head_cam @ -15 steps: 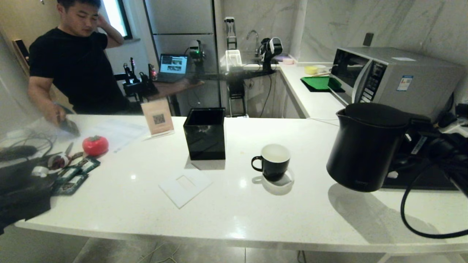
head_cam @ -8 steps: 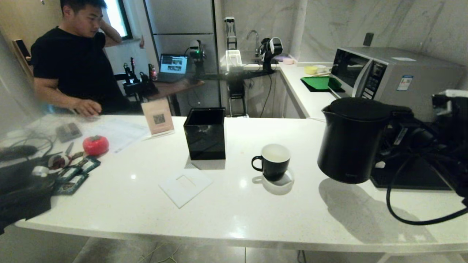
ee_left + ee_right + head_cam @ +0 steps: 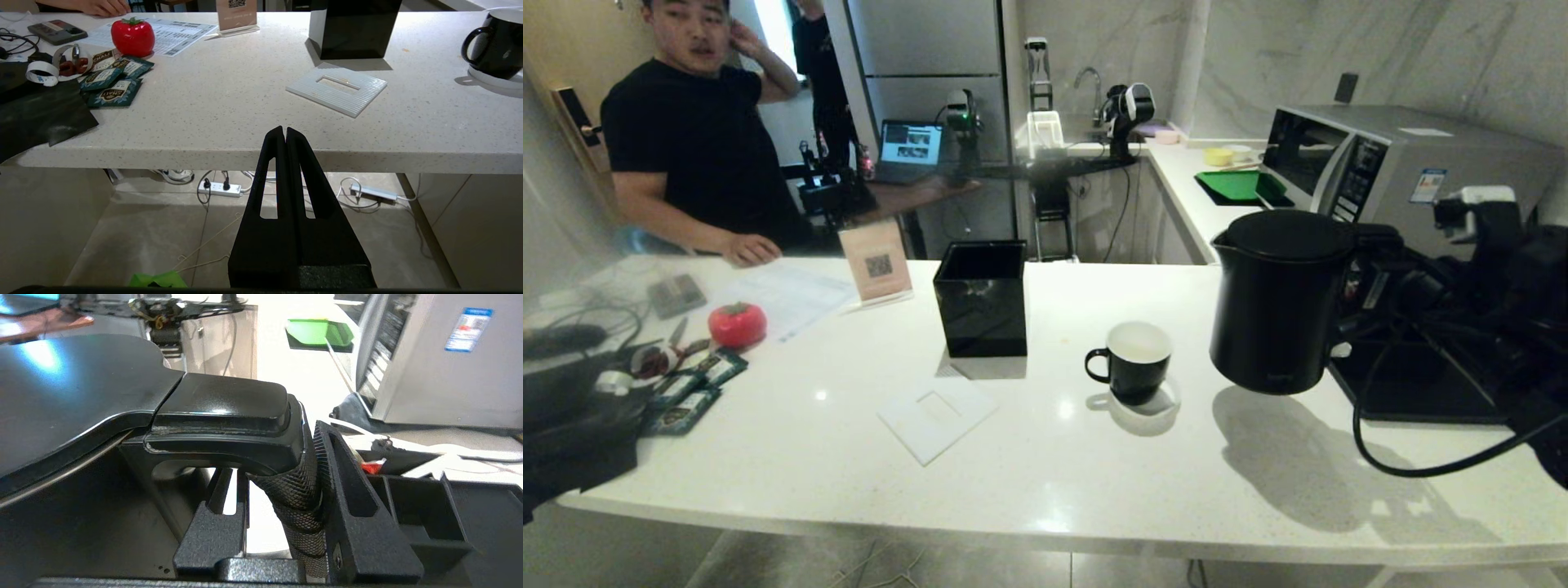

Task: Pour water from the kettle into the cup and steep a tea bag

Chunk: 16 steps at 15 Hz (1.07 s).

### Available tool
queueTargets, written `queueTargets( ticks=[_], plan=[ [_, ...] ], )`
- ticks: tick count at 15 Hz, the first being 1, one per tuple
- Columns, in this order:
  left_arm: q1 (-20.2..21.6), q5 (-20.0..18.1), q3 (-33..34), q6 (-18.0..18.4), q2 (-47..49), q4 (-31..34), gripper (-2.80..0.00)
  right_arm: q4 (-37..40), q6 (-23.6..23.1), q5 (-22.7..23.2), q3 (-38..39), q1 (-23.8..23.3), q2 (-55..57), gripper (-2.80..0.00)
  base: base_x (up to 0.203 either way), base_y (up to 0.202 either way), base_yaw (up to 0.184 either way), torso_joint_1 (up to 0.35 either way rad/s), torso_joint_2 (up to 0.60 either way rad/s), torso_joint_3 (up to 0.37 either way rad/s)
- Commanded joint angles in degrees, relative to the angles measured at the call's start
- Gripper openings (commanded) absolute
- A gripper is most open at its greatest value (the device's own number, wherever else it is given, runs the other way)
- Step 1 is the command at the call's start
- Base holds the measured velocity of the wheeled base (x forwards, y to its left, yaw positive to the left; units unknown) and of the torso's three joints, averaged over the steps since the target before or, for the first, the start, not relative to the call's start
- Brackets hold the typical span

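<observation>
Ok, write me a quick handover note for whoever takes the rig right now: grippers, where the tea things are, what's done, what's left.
Right gripper: jaws shut on the kettle handle, kettle held in the air, upright, lid on, to the right of the cup.
Left gripper: shut, empty, parked in front of the counter edge.
Cup: upright on the counter, white inside visible, no bag seen in it.
Tea bag: not visible; foil sachets lie at the counter's left.
Done: kettle picked up.
Left: tilt and pour into the cup, set the kettle down, steep a tea bag.

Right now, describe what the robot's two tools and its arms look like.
Left tool: two matte black wedge-shaped fingers, each with a long slot cut through. Right tool: the same black slotted fingers, one with a screw near its base. The right arm is black, with a white block on top and a black cable looping below.
</observation>
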Motion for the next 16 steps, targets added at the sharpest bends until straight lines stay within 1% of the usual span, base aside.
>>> queueTargets(
  ticks=[1, 6, 8, 16],
  plan=[
    [0.00, 0.00, 0.00, -0.08, 0.00, -0.02, -2.80, -0.16, -0.59, -0.05, -1.00, 0.18, 0.98, -2.80, 0.000, 0.000, 0.000, 0.000, 0.00, 0.000],
    [0.00, 0.00, 0.00, -0.08, 0.00, -0.02, -2.80, 0.55, -0.97, -0.13, -2.88, 1.84, 2.17, -2.80, 0.000, 0.000, 0.000, 0.000, 0.00, 0.000],
    [0.00, 0.00, 0.00, -0.08, 0.00, -0.02, -2.80, 0.48, -2.21, -0.05, -2.97, 2.02, 2.47, -2.80, 0.000, 0.000, 0.000, 0.000, 0.00, 0.000],
    [0.00, 0.00, 0.00, -0.08, 0.00, -0.02, -2.80, 0.48, -2.30, -0.05, -3.58, 2.37, 3.09, -2.80, 0.000, 0.000, 0.000, 0.000, 0.00, 0.000]
  ],
)
